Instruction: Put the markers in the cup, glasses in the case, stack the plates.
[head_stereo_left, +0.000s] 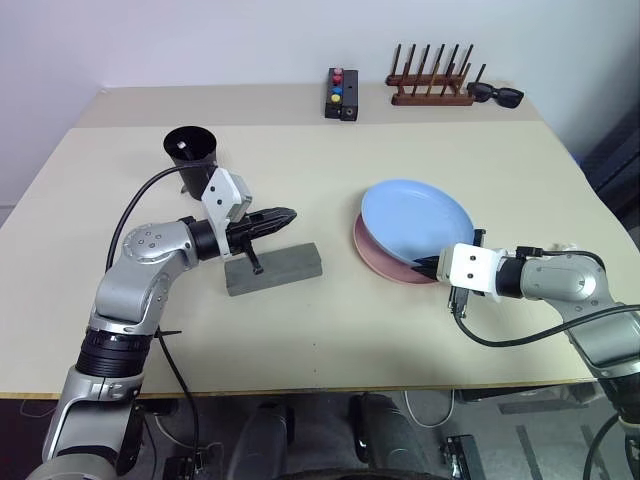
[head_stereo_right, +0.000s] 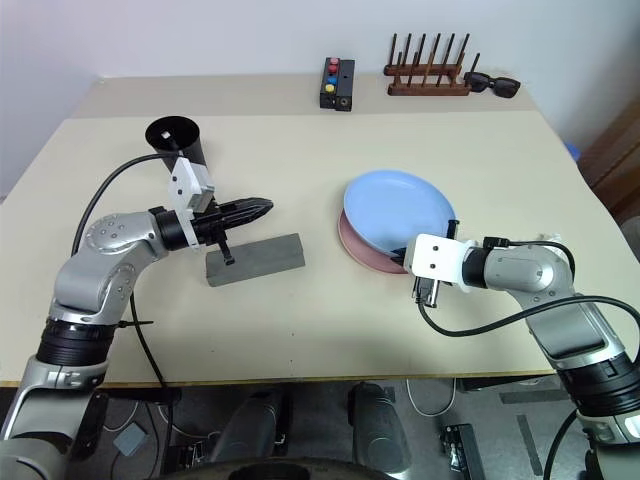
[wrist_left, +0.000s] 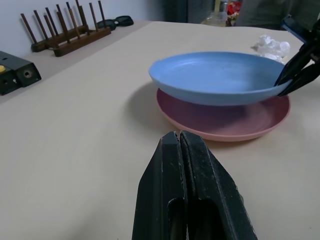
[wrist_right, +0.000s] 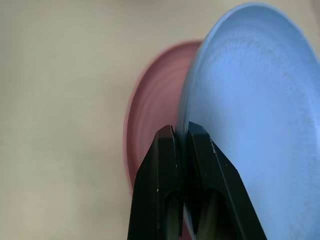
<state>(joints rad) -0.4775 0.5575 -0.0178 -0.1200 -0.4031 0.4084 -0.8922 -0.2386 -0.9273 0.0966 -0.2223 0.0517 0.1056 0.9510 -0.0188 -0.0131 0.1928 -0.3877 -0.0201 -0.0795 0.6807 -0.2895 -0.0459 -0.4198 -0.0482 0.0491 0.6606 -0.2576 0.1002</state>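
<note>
The light blue plate (head_stereo_left: 415, 218) hangs tilted over the pink plate (head_stereo_left: 385, 262) at the table's right middle. My right gripper (head_stereo_left: 430, 267) is shut on the blue plate's near rim, and the right wrist view shows that rim (wrist_right: 255, 100) pinched between the fingers, with the pink plate (wrist_right: 150, 115) beneath. My left gripper (head_stereo_left: 285, 215) is shut and empty, hovering level just above the closed grey case (head_stereo_left: 272, 268). The black cup (head_stereo_left: 192, 152) stands upright behind the left arm. The markers are out of view.
At the table's far edge stand a small black box with coloured buttons (head_stereo_left: 341, 94), a wooden peg rack (head_stereo_left: 430, 80) and black sunglasses (head_stereo_left: 495, 94). A crumpled white scrap (wrist_left: 270, 46) lies right of the plates.
</note>
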